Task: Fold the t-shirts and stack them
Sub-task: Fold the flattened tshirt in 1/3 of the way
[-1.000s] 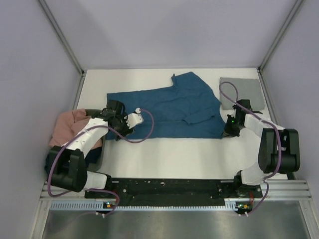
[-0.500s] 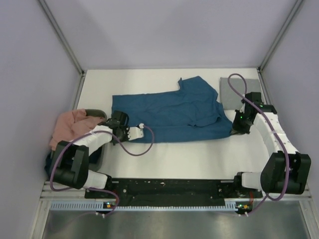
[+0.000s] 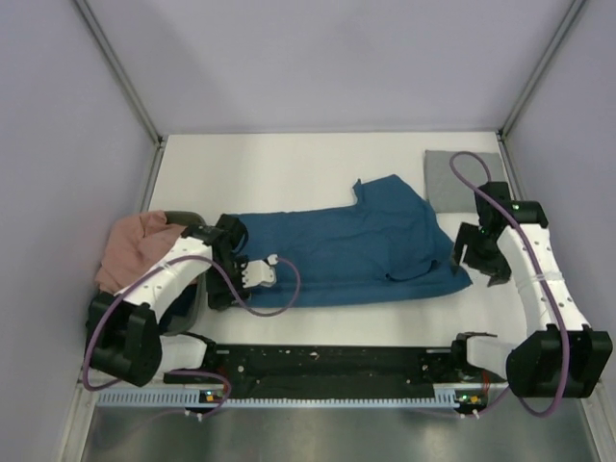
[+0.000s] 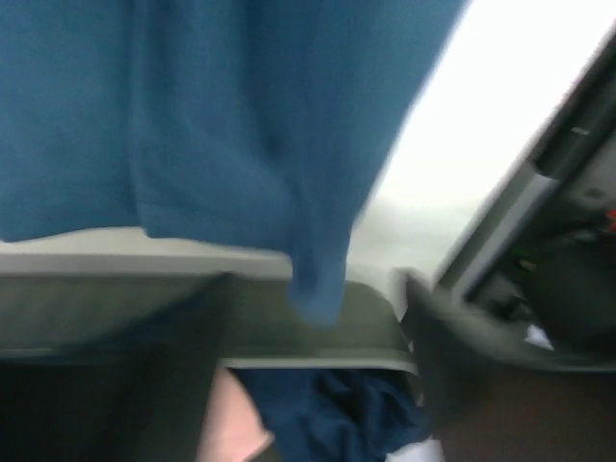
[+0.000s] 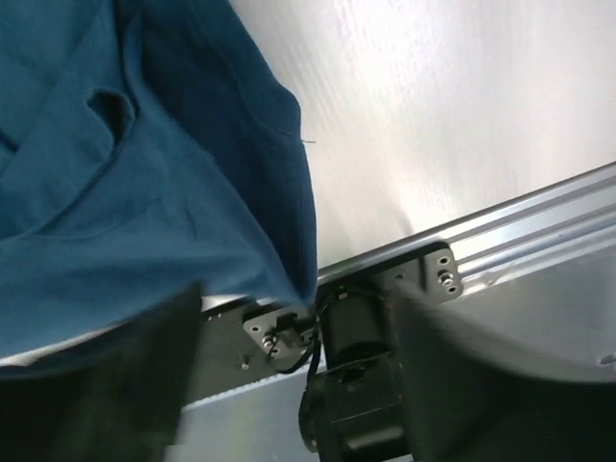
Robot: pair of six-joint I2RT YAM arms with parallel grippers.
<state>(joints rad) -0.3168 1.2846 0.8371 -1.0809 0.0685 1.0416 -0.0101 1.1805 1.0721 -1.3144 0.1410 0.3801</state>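
**Count: four shirts, two tools**

We count four t-shirts: one teal-blue t-shirt (image 3: 351, 241), one grey t-shirt (image 3: 460, 178), one salmon-pink t-shirt (image 3: 135, 247) and one dark navy t-shirt (image 4: 332, 414). We count two tools, the left tool (image 3: 223, 289) and the right tool (image 3: 479, 262).

Table (image 3: 289, 164) open behind teal tee (image 3: 346, 241); grey tee (image 3: 457, 175) blocks far-right corner.

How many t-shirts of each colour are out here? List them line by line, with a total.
Teal-blue cloth t-shirt, spread out: 1
Grey cloth t-shirt, folded: 1
Salmon-pink cloth t-shirt, bunched: 1
Dark navy cloth t-shirt, bunched: 1
Total: 4
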